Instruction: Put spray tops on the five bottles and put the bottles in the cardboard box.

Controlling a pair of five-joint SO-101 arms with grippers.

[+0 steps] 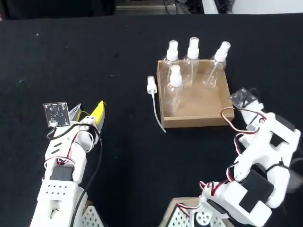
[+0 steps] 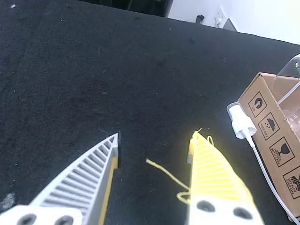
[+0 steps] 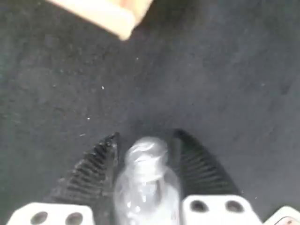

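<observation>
The right gripper [image 3: 146, 136] pinches the fifth bottle [image 3: 145, 187] between its black fingers, over the black table [image 1: 118, 56] near the cardboard box [image 1: 194, 121]; the bottle is clear plastic with a bare open neck. Four bottles [image 1: 173, 94] with white tops stand in the box. A loose spray top [image 1: 151, 85], white with a long thin tube, lies just beside the box, on the left arm's side. The left gripper [image 2: 154, 136] hangs spread, holding nothing

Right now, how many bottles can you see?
5. Four bottles stand capped in the box: three at the back, one in front. The fifth bottle, uncapped, sits in the right end effector.
</observation>
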